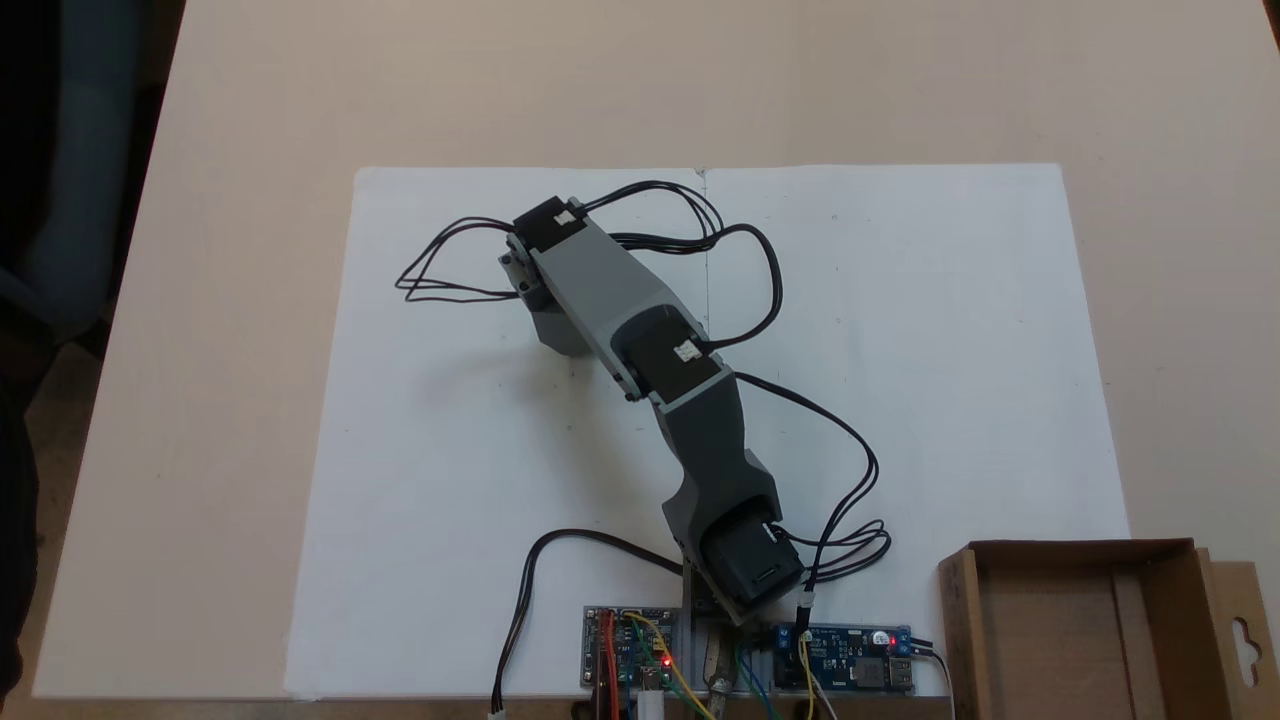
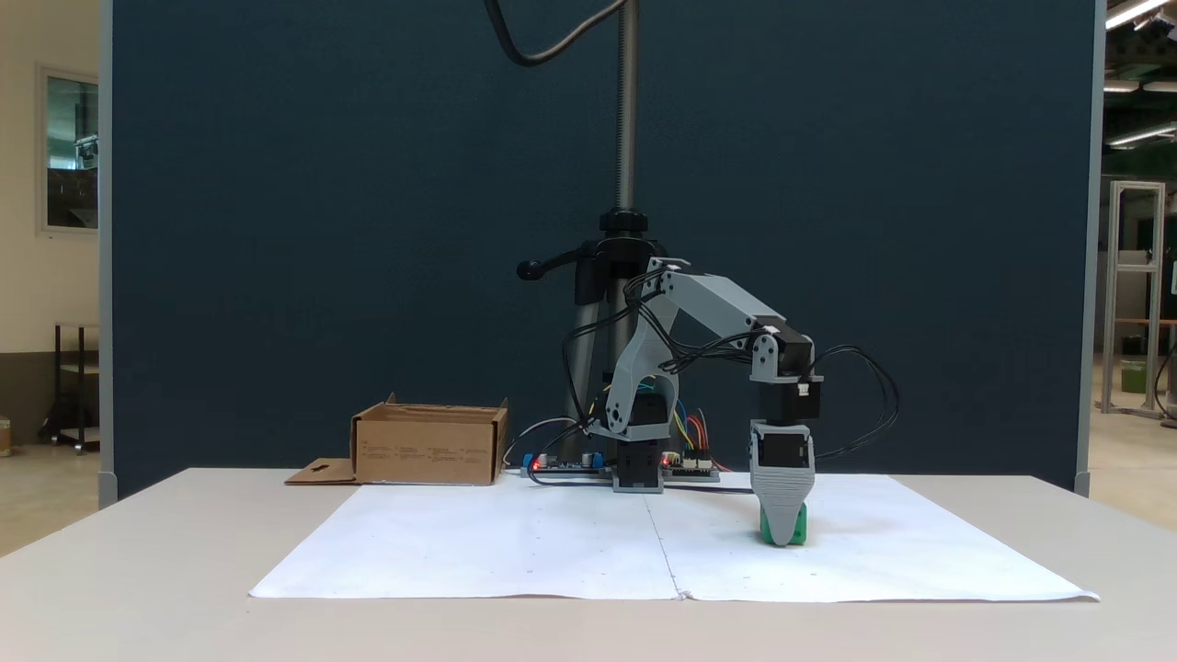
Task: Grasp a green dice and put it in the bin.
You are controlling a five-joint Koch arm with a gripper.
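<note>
My claw (image 2: 782, 536) is down on the white paper sheet (image 2: 515, 552) with its tip pointing at a slant to the sheet, and the green dice (image 2: 799, 526) shows on both sides of the front jaw, sitting on the paper at the tip. From the side the two jaws lie one behind the other, and from above my own arm (image 1: 640, 340) covers them, so I cannot tell whether the claw is closed on the dice or only straddling it. Handling estimate: small hard plastic cube, very light, stiff, not fragile; smooth faces and rounded edges suggest it may slip or pop out if pinched near a corner. Best hold, in my judgement: two opposite flat faces, jaws square to them, centred low on the cube. The bin (image 1: 1085, 640) stands well apart from the dice, at the edge of the bench (image 2: 138, 570) beside the electronics boards (image 1: 845, 660); open top, low walls, flap with hanger-hole lying outward. Writing: faint printed lines on the bin's side wall in a fixed view, too small to read. No brand legible anywhere.
</note>
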